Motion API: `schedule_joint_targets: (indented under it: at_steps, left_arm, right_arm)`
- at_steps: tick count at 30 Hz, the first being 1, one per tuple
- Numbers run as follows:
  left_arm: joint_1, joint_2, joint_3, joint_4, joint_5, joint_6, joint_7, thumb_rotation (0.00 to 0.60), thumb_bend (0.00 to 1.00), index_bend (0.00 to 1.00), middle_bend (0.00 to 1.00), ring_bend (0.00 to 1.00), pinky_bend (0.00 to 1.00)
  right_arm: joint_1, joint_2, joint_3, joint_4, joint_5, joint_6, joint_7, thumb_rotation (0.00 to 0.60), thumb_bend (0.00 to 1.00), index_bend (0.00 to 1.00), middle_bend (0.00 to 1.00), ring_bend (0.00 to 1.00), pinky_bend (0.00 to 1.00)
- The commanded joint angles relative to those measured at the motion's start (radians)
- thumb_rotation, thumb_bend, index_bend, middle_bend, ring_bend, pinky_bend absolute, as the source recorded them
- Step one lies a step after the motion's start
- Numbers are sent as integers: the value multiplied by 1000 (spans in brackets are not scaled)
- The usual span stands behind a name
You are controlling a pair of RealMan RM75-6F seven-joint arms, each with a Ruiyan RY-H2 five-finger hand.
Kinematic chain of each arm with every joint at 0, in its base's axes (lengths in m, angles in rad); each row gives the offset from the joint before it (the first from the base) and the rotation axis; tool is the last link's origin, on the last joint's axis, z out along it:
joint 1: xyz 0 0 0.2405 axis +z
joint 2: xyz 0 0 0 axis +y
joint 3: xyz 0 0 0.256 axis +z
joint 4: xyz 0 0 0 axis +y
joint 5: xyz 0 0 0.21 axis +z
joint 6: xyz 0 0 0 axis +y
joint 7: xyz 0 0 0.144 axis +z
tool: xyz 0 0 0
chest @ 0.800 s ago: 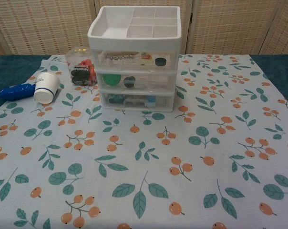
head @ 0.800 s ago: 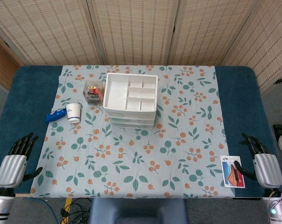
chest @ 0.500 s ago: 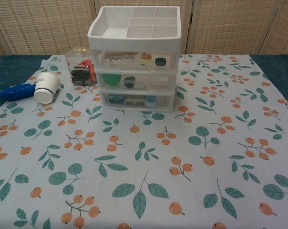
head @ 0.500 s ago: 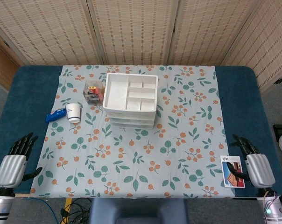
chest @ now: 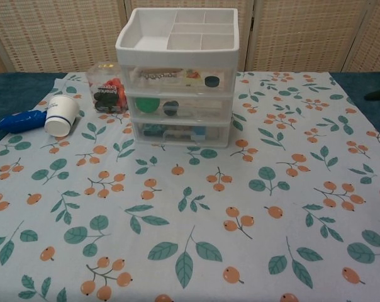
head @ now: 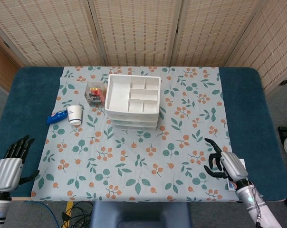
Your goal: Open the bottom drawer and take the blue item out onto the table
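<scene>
A white three-drawer unit (head: 133,102) (chest: 179,75) stands at the back middle of the floral cloth, with a divided tray on top. In the chest view its clear bottom drawer (chest: 180,133) is closed, and a blue item (chest: 198,133) shows through its front. My right hand (head: 224,164) hovers over the cloth's front right, index finger out, the others curled, and holding nothing, far from the drawers. One dark fingertip (chest: 379,94) pokes in at the right edge of the chest view. Off the cloth at the front left corner, my left hand (head: 10,164) holds nothing, its fingers apart.
Left of the drawers lie a paper cup (head: 74,114) (chest: 61,115) on its side and a blue tube-like object (head: 55,117) (chest: 20,120). A clear box of small items (head: 95,92) (chest: 105,91) sits beside the unit. A folding screen stands behind the table.
My right hand has swung left from the table's edge onto the cloth, now covering the printed card. The left hand has barely moved. The drawers are unchanged.
</scene>
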Motion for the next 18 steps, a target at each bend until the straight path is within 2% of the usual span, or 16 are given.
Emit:
schedule_joint_targets:
  at_steps: [1, 7, 18]
  left_arm:
    - [3, 3, 1, 2, 0, 3, -4, 600, 176, 36, 0, 34, 94]
    - [13, 10, 7, 9, -1, 7, -17, 600, 176, 36, 0, 34, 94]
    - [24, 19, 5, 15, -5, 15, -29, 600, 176, 36, 0, 34, 94]
  right_arm:
    - [113, -14, 46, -28, 114, -174, 114, 600, 413, 5, 726, 879, 1000]
    - [236, -82, 123, 13, 253, -379, 274, 600, 455, 0, 726, 904, 1000]
    - [380, -232, 253, 182, 396, -646, 530, 600, 502, 0, 727, 934, 1000]
